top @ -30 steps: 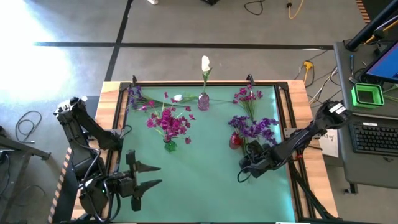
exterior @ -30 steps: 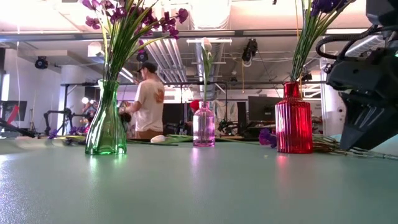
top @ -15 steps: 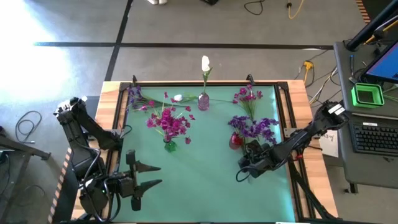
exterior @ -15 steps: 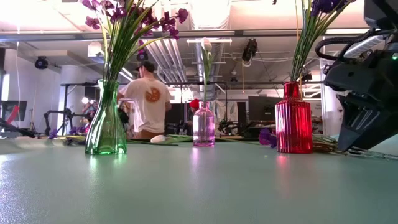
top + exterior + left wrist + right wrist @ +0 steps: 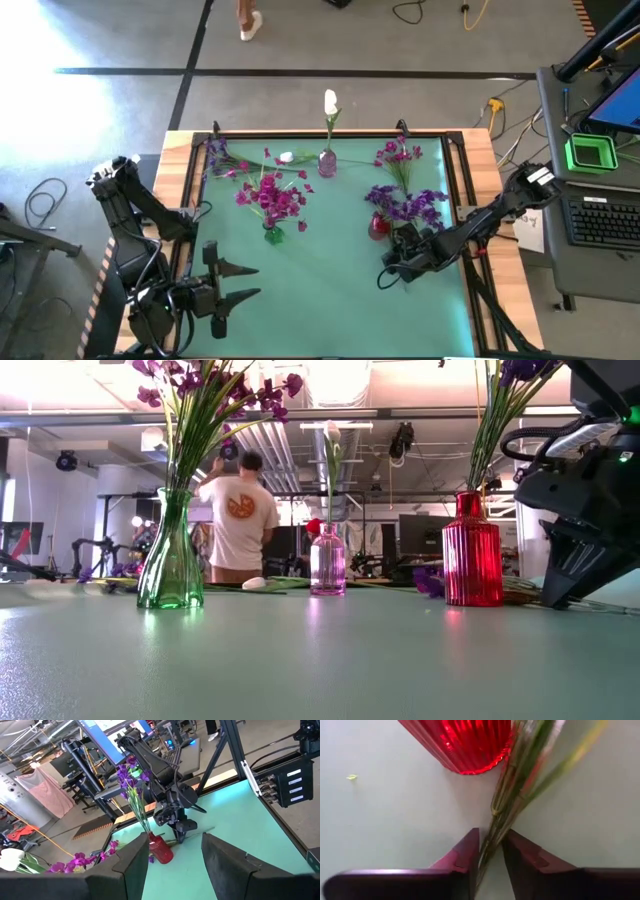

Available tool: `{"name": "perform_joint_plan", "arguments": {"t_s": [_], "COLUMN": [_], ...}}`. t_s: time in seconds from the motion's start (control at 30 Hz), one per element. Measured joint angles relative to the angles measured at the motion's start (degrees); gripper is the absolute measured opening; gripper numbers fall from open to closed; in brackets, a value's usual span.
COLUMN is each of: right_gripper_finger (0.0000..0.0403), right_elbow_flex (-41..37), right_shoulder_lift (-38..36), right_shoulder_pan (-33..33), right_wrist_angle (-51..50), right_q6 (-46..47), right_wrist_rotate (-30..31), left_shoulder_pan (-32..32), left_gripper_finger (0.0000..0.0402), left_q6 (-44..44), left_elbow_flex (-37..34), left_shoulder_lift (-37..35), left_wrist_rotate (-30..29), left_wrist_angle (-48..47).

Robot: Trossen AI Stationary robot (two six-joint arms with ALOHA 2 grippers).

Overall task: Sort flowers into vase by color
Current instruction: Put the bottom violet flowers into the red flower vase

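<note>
Your right gripper point(image 5: 490, 851) pinches flower stems point(image 5: 512, 800) beside the unlabelled red vase point(image 5: 465, 742); left gripper point(image 5: 172, 855) waits, fingers apart.

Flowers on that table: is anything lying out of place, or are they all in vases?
Not all. Loose flowers lie flat along the far edge, left of the pink vase, and a pink bunch lies beyond the red vase. The right gripper is pinching stems lying on the table beside the red vase. No vase is tipped.
</note>
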Motion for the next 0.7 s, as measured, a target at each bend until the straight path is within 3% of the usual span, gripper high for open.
{"name": "perform_joint_plan", "arguments": {"t_s": [0.3, 0.7], "right_gripper_finger": [0.0023, 0.0013], "right_elbow_flex": [0.0, 0.0], "right_shoulder_lift": [-0.1, -4.2], "right_shoulder_pan": [0.0, 0.1], "right_wrist_angle": [-1.0, -6.6], "right_q6": [0.8, 0.3], "right_wrist_rotate": [-0.1, -7.2], "left_shoulder_pan": [0.0, 0.0], "left_gripper_finger": [0.0169, 0.0169], "left_q6": [0.0, 0.0], "left_elbow_flex": [0.0, 0.0], "left_shoulder_lift": [0.0, 0.0], "left_wrist_rotate": [0.0, 0.0], "left_wrist_angle": [0.0, -0.4]}}
